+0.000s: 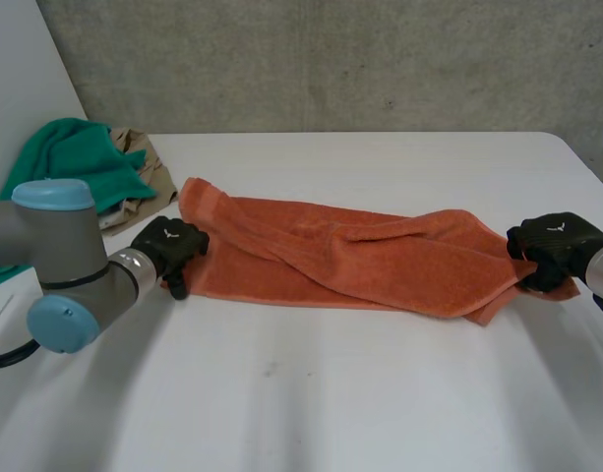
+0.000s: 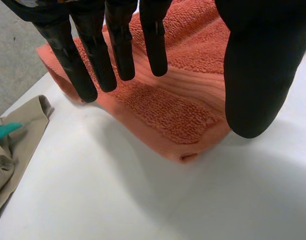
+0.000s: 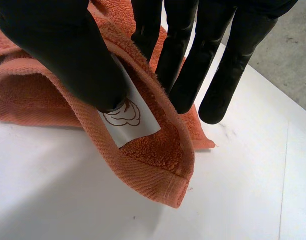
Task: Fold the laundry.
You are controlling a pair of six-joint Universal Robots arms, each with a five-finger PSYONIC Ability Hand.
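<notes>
Towel [image 1: 360,258], one end pinched by the right hand [image 1: 555,248].
The spread left hand [image 1: 171,248] should be closed on the other.

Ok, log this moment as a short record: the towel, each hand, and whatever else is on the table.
towel: orange terry towel, loosely folded lengthwise, lying across the white table
left hand: open, fingers straight over one end of the towel, at its corner
right hand: pinching the opposite end, thumb on a white label
other laundry: green cloth and beige cloth heaped beyond the left hand
</notes>
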